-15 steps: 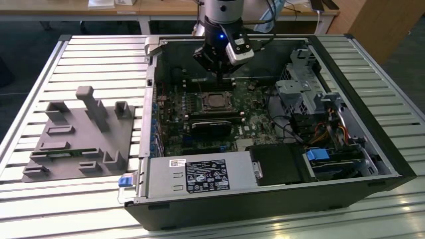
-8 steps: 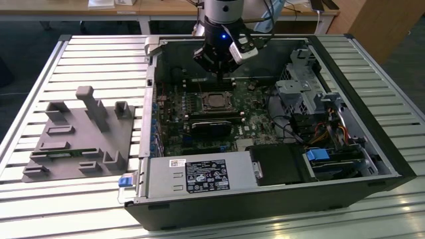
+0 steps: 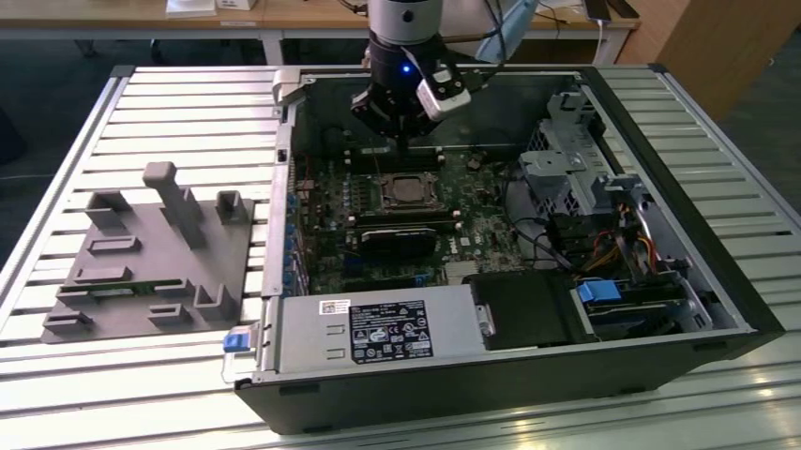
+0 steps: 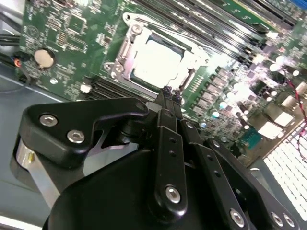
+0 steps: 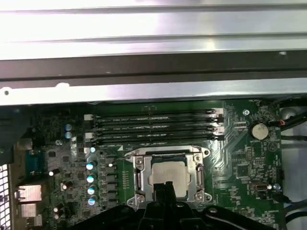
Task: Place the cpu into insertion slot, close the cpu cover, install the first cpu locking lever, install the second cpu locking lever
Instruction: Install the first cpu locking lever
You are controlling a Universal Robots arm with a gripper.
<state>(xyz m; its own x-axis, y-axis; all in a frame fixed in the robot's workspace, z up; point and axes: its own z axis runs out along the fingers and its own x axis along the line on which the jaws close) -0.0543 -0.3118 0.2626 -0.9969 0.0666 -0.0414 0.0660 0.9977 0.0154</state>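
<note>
Cpu (image 5: pixel 167 173) placement looks finished from my station. The chip lies flat in the insertion slot (image 3: pixel 383 191) on the green board. Its dull silver top shows through the square cut-out of the cpu cover (image 5: pixel 140 175), which appears folded down over it. That is my reading of these angles, not something I can prove.

The pincer (image 4: pixel 171 92) hangs above the board with its two fingers drawn together and nothing between them.

What matters is where it stands against the insertion slot. In the first wrist view the fingertips overlap the lower part of the chip, and in the second they line up with the slot's opposite edge, which faces a bank of memory slots, roughly at the middle of that edge. So the chip lies below the tips, and memory slots lie on both sides of the insertion slot. In the exterior view the pincer hangs over the side of the insertion slot that faces away from the power supply box (image 3: pixel 375 333), and the arm comes down nearly upright there.

I judge the tips to be clear of the metal rather than touching it, though I cannot say how high they are above the insertion slot. In the first wrist view the slot's frame sits square to the pincer's reach, not skewed.
</note>
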